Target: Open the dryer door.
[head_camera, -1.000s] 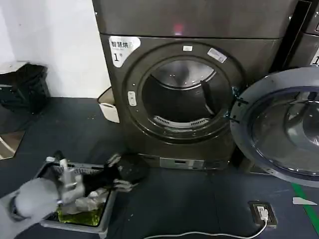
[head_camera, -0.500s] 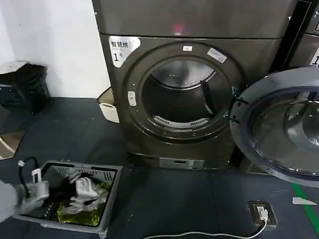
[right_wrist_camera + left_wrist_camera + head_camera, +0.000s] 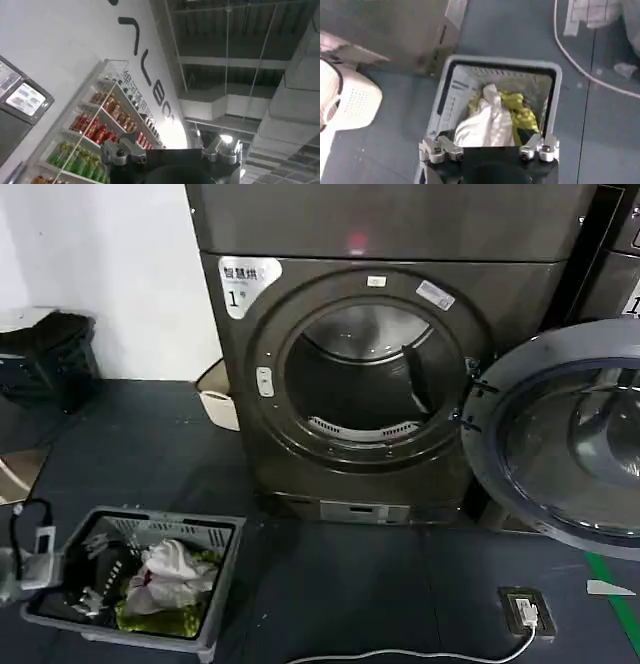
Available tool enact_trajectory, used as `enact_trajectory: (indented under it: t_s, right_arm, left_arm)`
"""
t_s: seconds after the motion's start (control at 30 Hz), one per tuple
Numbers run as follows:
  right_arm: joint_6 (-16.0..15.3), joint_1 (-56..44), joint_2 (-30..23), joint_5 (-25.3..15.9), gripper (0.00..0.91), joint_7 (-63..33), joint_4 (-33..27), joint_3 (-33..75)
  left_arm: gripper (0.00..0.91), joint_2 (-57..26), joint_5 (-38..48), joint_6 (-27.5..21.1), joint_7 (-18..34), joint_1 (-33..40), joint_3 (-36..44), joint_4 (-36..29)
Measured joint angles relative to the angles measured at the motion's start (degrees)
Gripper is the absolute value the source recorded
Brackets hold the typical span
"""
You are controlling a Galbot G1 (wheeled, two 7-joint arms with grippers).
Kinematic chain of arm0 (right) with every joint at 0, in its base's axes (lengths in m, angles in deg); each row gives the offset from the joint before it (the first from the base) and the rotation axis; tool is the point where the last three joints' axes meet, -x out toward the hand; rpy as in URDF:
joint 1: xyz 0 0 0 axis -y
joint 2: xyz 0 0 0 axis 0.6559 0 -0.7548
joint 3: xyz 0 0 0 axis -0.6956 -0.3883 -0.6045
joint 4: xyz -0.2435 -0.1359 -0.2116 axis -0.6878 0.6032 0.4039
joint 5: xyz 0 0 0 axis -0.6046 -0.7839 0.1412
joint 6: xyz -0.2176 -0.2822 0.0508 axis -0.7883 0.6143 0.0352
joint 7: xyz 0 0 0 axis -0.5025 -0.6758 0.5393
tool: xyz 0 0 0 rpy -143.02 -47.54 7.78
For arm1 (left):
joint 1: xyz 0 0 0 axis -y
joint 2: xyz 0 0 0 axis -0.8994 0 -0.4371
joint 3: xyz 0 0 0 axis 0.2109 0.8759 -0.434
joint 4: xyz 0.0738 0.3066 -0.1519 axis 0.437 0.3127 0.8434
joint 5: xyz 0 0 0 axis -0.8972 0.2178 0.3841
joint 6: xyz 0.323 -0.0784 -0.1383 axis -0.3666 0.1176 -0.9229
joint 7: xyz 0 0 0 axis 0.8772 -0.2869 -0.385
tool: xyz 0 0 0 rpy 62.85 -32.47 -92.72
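Fingers (image 3: 436,148) of your left gripper (image 3: 489,150) stand spread apart with nothing between them, hanging above the basket (image 3: 551,70). In the head view that arm is cut off at the lower left edge, so you see little more than a white block and a black cable loop just beside the basket (image 3: 222,576). Your right gripper (image 3: 169,151) is also splayed and empty, turned up toward a ceiling and a shelf (image 3: 95,125) of bottles; its base is cropped. The gray basket holds a white cloth (image 3: 487,120) over something yellow-green (image 3: 522,115), and what lies under them is hard to make out. One dryer (image 3: 380,224) stands against the wall, drum mouth bare. Its one door (image 3: 570,439) is swung fully open to the right, inner side facing you, its far edge cut off. One small power socket (image 3: 524,612) lies on the floor below it.
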Motion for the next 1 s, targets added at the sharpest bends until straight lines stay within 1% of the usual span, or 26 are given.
enact_trajectory:
  t_s: [0.1,0.23,0.43,0.57,1.0]
  right_arm:
    - [0.00,-0.20,-0.03,0.05,0.907,0.08,0.33,0.09]
    - [0.10,-0.35,0.03,0.05,0.907,0.05,0.00,0.16]
    - [0.20,-0.28,0.18,-0.02,0.907,0.14,-0.17,0.19]
    - [0.34,0.07,0.15,-0.20,0.907,0.20,-0.14,-0.13]
    - [0.62,0.13,-0.23,-1.13,0.907,0.62,0.31,-0.29]
  left_arm:
    - [0.907,-0.13,-0.37,-1.08,0.16,0.00,0.00,0.10]
    - [0.907,-0.18,-0.41,-1.50,-1.08,0.09,-0.01,0.03]
    - [0.907,-0.40,-1.20,-1.35,-1.42,0.30,-0.03,0.26]
    - [0.907,-0.35,-3.29,-0.32,-2.73,0.94,0.28,0.16]
    - [0.907,-0.31,-4.36,-0.94,-3.56,1.85,0.80,0.99]
